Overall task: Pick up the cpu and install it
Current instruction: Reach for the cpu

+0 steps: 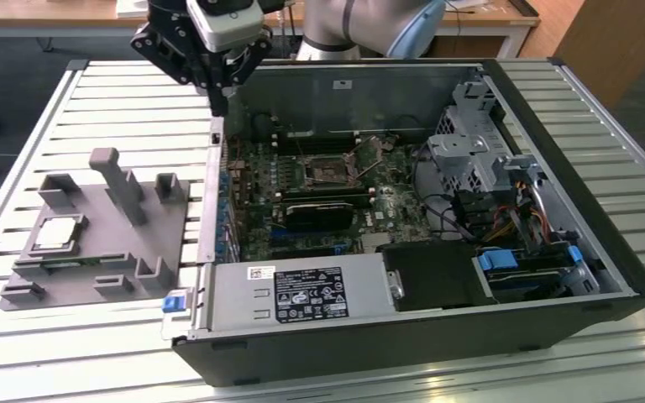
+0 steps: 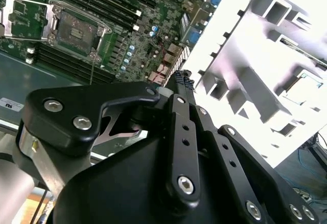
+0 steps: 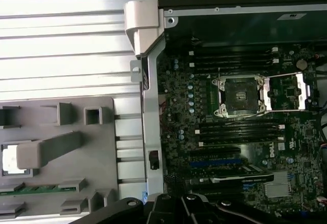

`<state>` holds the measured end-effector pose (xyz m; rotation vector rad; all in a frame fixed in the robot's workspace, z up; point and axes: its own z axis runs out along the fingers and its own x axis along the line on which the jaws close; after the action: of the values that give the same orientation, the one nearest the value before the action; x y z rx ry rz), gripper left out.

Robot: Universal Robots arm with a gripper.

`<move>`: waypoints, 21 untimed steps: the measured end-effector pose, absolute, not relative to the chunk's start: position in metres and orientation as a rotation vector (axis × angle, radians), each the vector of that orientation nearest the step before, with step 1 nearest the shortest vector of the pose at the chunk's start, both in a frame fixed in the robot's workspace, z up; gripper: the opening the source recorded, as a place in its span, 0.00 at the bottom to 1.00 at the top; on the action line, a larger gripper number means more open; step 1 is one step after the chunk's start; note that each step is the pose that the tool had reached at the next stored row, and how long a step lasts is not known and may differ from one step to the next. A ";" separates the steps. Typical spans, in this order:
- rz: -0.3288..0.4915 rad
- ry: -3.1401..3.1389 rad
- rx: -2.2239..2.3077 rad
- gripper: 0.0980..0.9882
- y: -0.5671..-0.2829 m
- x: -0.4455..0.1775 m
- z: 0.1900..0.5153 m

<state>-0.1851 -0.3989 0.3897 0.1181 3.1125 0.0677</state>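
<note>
At the exterior view's left, the shiny square cpu (image 1: 56, 233) is lying flat in a blocky grey plastic holder (image 1: 121, 245). The gripper (image 1: 219, 109) is hovering with fingers pressed together, holding nothing, above the thin metal left wall of the computer case (image 1: 215, 185). Farther right, the socket (image 1: 329, 172) is sitting uncovered.

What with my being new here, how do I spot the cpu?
Find the grey holder on the slatted table, at the exterior view's left of the open computer case. The cpu lies flat in it, the only shiny silver square there.
</note>
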 end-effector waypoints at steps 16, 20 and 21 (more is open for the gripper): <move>0.068 3.113 0.118 0.01 -0.399 -0.217 0.387; 0.068 3.113 0.118 0.01 -0.399 -0.222 0.387; 0.068 3.113 0.118 0.01 -0.399 -0.223 0.387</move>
<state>-0.2234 -0.3989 0.3867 0.1181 3.1127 0.0677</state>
